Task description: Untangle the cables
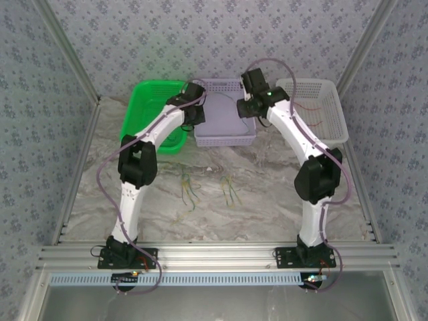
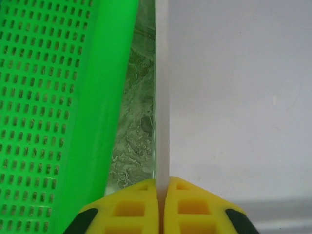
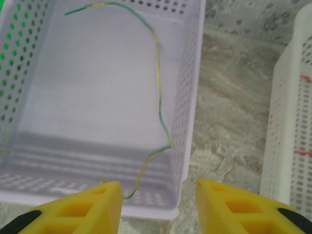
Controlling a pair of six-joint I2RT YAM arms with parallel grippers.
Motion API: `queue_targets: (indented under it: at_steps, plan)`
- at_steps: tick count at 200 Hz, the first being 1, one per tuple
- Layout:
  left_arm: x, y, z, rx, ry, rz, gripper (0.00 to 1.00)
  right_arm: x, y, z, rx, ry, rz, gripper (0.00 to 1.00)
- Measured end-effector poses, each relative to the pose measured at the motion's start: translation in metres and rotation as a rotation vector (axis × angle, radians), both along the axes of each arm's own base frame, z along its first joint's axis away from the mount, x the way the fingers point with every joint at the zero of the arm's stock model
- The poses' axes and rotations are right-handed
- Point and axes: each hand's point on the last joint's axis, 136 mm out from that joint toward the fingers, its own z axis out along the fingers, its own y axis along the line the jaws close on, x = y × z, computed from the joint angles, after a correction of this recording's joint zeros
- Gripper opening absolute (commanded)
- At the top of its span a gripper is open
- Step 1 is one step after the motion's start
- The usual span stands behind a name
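Left claw (image 2: 162,183) sits nearest, between the green basket (image 2: 48,97) and the lavender basket (image 2: 162,97), its yellow fingers pinching the latter's side wall. Inside the lavender basket 1 yellow-green cable (image 3: 158,73) lies alone. Right claw (image 3: 157,187) hangs spread and empty above that cable's near end. White basket (image 3: 287,122) holds red strands. 2 clumps of cables (image 1: 189,189) lie on the bench (image 1: 281,200), so sorting looks partway done. The next move likely calls for picking 1 strand from a clump.

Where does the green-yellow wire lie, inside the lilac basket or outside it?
Inside: the green-yellow wire runs loosely across the floor of the lilac basket, within its perforated walls.
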Motion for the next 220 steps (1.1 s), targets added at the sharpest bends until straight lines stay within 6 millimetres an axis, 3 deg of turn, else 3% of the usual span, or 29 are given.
queue_targets:
  at_steps: [11, 41, 70, 95, 127, 153, 168, 189, 220]
  plan:
    - [-0.002, 0.000, -0.001, 0.002, 0.011, -0.004, 0.43, -0.018, 0.006, -0.012, 0.008, 0.026, 0.011, 0.46]
    - [-0.004, -0.004, 0.009, -0.001, 0.008, -0.013, 0.56, -0.078, 0.017, -0.040, 0.041, 0.074, 0.025, 0.45]
    - [-0.011, -0.011, 0.026, -0.025, -0.005, -0.032, 0.57, -0.142, 0.026, -0.059, 0.115, 0.088, 0.029, 0.44]
    - [-0.030, -0.030, 0.063, -0.062, -0.048, -0.069, 0.56, -0.179, 0.045, -0.090, 0.166, 0.143, 0.041, 0.40]
    - [-0.089, -0.044, 0.117, -0.133, -0.111, -0.120, 0.53, -0.185, 0.060, -0.143, 0.157, 0.244, 0.013, 0.37]
    - [-0.143, -0.033, 0.134, -0.205, -0.133, -0.133, 0.51, -0.182, 0.061, -0.167, 0.141, 0.286, -0.006, 0.37]
    - [-0.168, -0.016, 0.126, -0.227, -0.126, -0.110, 0.50, -0.179, 0.060, -0.173, 0.150, 0.301, -0.016, 0.32]
    - [-0.199, 0.003, 0.101, -0.238, -0.090, -0.081, 0.49, -0.174, 0.057, -0.185, 0.150, 0.324, -0.033, 0.28]
    - [-0.231, 0.013, 0.073, -0.241, -0.041, -0.071, 0.49, -0.172, 0.056, -0.199, 0.150, 0.354, -0.045, 0.25]
